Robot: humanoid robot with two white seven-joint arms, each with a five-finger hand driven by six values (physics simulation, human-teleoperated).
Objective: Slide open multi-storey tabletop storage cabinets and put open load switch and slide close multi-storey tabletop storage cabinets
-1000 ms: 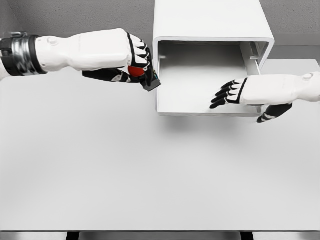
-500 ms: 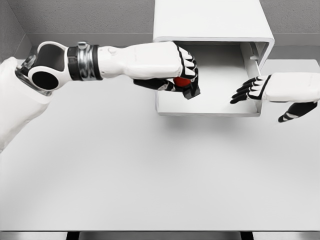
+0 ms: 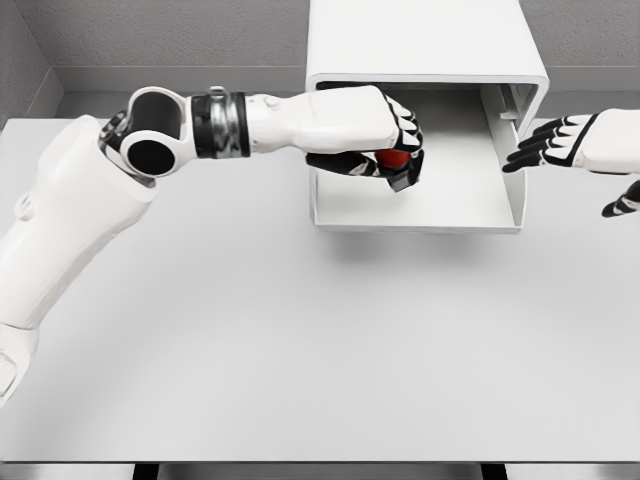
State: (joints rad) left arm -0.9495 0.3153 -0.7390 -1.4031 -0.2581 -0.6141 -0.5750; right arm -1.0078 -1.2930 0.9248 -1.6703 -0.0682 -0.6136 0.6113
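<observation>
The storage cabinet (image 3: 425, 45) stands at the far edge of the bench (image 3: 300, 350), right of centre, with its drawer (image 3: 420, 205) pulled out toward the robot. The left hand (image 3: 385, 150) is clamped on the load switch (image 3: 396, 165), of which a red part and a dark body show between the fingers. It holds the switch over the open drawer's left half, evidently positioned for lowering it in; the switch is not yet set down. The right hand (image 3: 575, 145) hangs just beside the drawer's right wall, fingers apart and holding nothing, presumably kept clear to leave the drawer free. Compared with half a second ago, the left arm has reached further right, carrying the switch deeper over the drawer, and the right hand has withdrawn rightward and slightly up.
</observation>
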